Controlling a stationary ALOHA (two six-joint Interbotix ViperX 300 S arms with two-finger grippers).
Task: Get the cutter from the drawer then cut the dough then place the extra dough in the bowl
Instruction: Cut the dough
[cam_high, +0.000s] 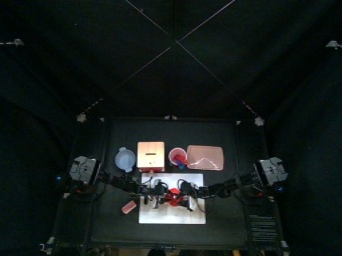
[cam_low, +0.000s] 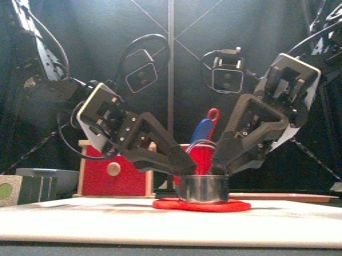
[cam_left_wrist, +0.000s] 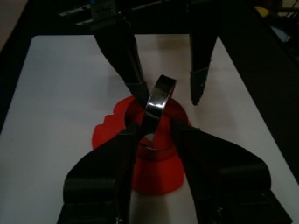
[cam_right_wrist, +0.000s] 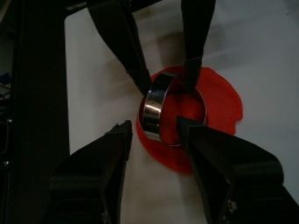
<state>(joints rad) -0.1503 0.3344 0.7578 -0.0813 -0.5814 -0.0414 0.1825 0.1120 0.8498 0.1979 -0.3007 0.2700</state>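
The round metal cutter (cam_low: 202, 188) stands on the flat red dough (cam_low: 167, 204) in the middle of the white cutting board (cam_low: 80, 215). My left gripper (cam_low: 181, 168) leans in from the left, jaws wide open at the cutter's rim (cam_left_wrist: 162, 94). My right gripper (cam_low: 230, 160) leans in from the right. Its jaws stand apart around the cutter (cam_right_wrist: 156, 109), above the dough (cam_right_wrist: 228, 105). In the top view both grippers meet over the board (cam_high: 174, 215).
Along the back stand the blue-grey bowl (cam_high: 126, 158), the wooden box (cam_high: 150, 154) with its red drawer front (cam_low: 114, 170), the red cup (cam_high: 177, 157) with toy knives, and the pink tray (cam_high: 205, 155). A small pink piece (cam_high: 130, 207) lies left of the board.
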